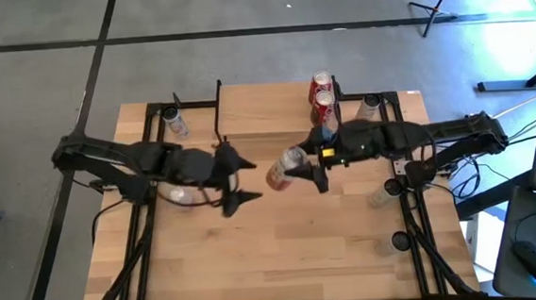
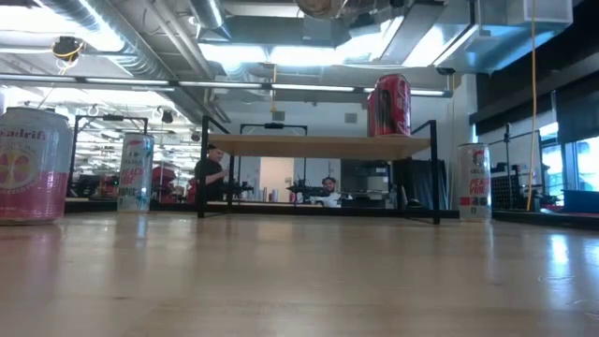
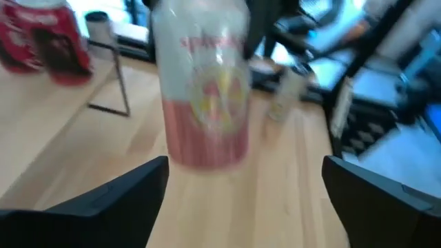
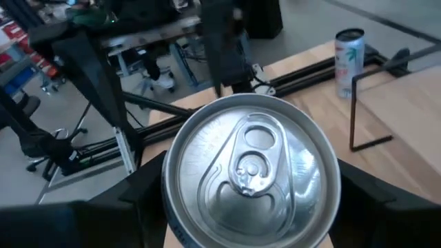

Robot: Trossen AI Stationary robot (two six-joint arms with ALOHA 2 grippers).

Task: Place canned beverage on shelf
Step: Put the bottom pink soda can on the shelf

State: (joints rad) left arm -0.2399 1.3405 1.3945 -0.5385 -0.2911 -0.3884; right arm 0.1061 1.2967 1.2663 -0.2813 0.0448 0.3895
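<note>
Right gripper (image 1: pixel 309 169) pinches your pink-and-white can (image 1: pixel 286 166), long axis tilted; the shelf (image 1: pixel 275 112) lies just behind it. Left gripper (image 1: pixel 237 179) stands spread, empty.

Overhead, straight down on the whole table (image 1: pixel 285 253) and both arms. Low down at tabletop level, facing across to the shelf (image 2: pixel 318 145) at 12 o'clock, room beyond. Left wrist close, looking past its own fingers (image 3: pixel 103 207) at the pink can (image 3: pixel 203 89). Right wrist right atop that can's lid, also seen overhead.
</note>
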